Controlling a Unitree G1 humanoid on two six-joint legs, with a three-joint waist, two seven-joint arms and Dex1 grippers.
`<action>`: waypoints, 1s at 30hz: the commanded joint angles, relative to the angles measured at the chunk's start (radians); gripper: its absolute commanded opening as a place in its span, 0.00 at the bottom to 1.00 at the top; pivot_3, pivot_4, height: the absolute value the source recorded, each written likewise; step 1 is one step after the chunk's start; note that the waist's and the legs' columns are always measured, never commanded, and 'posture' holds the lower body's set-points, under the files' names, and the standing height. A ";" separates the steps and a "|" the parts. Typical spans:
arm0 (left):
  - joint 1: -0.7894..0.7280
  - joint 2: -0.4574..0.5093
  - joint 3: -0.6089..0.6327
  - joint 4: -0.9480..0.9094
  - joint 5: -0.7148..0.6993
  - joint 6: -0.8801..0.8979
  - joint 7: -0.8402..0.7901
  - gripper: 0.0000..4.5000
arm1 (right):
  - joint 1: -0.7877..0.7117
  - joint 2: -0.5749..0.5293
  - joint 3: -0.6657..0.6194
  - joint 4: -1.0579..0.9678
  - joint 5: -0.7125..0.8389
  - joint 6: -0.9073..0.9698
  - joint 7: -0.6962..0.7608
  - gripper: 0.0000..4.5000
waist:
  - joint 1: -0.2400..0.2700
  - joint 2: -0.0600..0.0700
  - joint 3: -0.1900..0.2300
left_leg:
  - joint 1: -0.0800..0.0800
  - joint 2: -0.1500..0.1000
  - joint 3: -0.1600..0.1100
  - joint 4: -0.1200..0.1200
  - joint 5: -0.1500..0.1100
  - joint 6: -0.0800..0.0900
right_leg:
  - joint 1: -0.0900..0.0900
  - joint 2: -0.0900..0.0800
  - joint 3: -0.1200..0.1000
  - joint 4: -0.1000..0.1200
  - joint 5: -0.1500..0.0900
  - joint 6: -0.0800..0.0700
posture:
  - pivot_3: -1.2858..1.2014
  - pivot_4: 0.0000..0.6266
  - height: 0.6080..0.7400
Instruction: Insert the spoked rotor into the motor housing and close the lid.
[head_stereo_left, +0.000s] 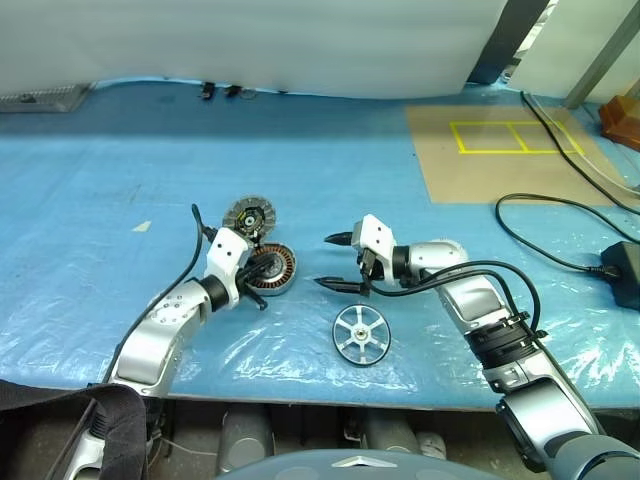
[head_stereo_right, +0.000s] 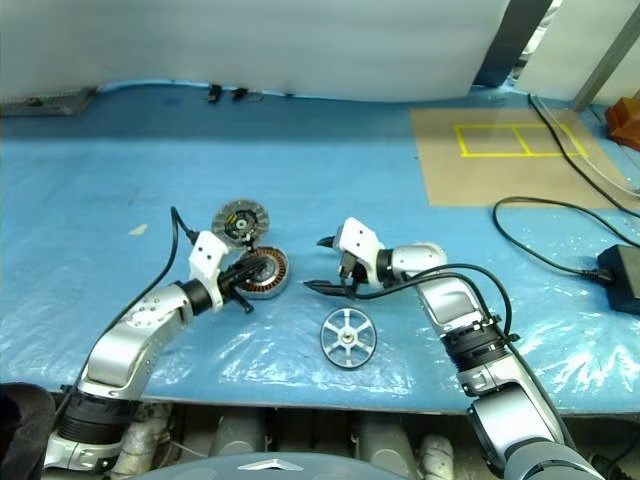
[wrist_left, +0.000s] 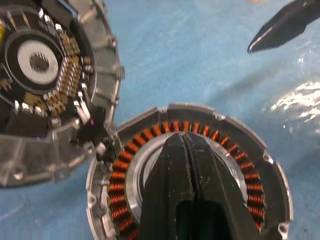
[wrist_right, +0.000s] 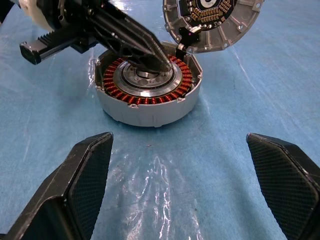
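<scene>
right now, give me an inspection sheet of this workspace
surface: table under blue plastic sheet, brown board with yellow tape marks at far right
job's things: motor housing open, windings exposed; lid lying open against its far rim; spoked rotor flat on the sheet, not inserted
clutter: small black items at the back edge, metal grille at far left, brown box at far right
grippers: left gripper shut, tips at the housing's centre; right gripper open, empty, beside the housing
cables: black cables at right, leading to a black box
surroundings: white wall behind

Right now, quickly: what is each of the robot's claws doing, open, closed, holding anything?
Left gripper: closed, tips pressed together over the centre of the motor housing, holding nothing.
Right gripper: wide open, empty, facing the housing.
</scene>
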 joint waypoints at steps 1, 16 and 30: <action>0.007 -0.001 -0.009 -0.008 0.014 -0.024 -0.001 0.01 | -0.018 -0.001 -0.014 -0.019 0.001 -0.016 -0.002 1.00 | 0.000 0.000 0.000 | 0.000 0.000 0.000 0.000 0.000 0.000 | 0.000 0.000 0.000 0.000 0.000 0.000 | 0.52 0.24 1.00; 0.018 0.010 -0.029 -0.042 0.000 -0.019 -0.053 0.01 | -0.029 0.000 -0.011 -0.023 -0.001 -0.014 -0.003 1.00 | 0.002 0.000 0.000 | 0.000 0.000 0.000 0.000 0.000 0.000 | 0.000 0.000 0.000 -0.001 0.000 0.000 | 0.52 0.24 1.00; 0.075 0.006 0.046 -0.084 -0.081 -0.038 -0.084 0.01 | -0.029 0.001 -0.017 -0.026 0.008 -0.002 -0.001 1.00 | -0.001 0.001 0.000 | 0.000 0.000 0.000 0.000 0.000 0.000 | 0.001 0.000 0.000 -0.001 0.000 0.000 | 0.52 0.24 1.00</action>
